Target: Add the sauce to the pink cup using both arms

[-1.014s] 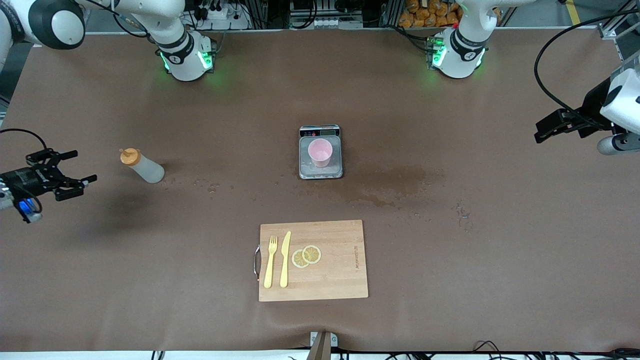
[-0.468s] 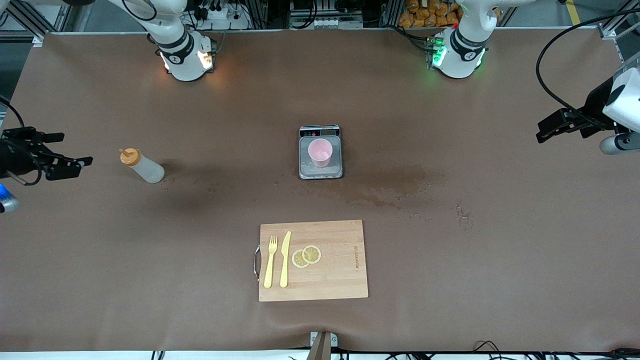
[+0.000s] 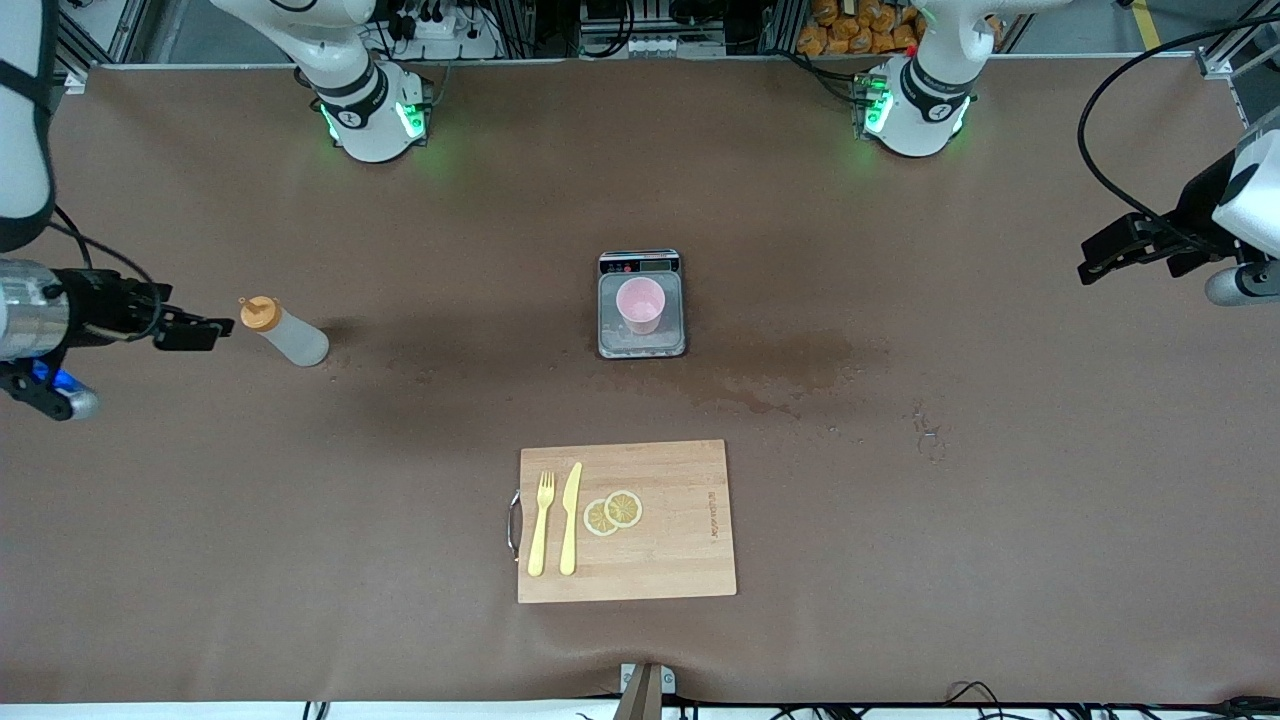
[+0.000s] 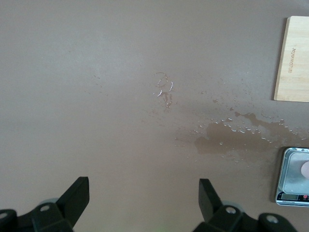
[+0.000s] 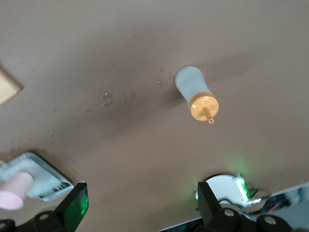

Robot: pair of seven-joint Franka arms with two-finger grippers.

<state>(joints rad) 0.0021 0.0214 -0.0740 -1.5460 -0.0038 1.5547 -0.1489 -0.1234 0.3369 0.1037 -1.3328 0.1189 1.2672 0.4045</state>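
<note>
The sauce bottle [image 3: 290,338], whitish with an orange cap, stands on the brown table toward the right arm's end; it also shows in the right wrist view [image 5: 194,90]. The pink cup [image 3: 640,304] stands on a small scale [image 3: 641,343] at mid-table. My right gripper [image 3: 196,331] is open and empty, well above the table and the bottle; its jaws stand wide apart in the right wrist view [image 5: 142,205]. My left gripper [image 3: 1102,258] is open and empty, up over the left arm's end of the table, with only bare table between its jaws [image 4: 143,193].
A wooden cutting board [image 3: 680,540] with a yellow fork [image 3: 541,523], a yellow knife [image 3: 570,518] and lemon slices [image 3: 613,512] lies nearer the front camera than the scale. A wet patch [image 3: 790,368] spreads beside the scale toward the left arm's end.
My right gripper has turned, risen and shifted a little to the side. The left gripper has barely shifted. Bottle and cup have not moved.
</note>
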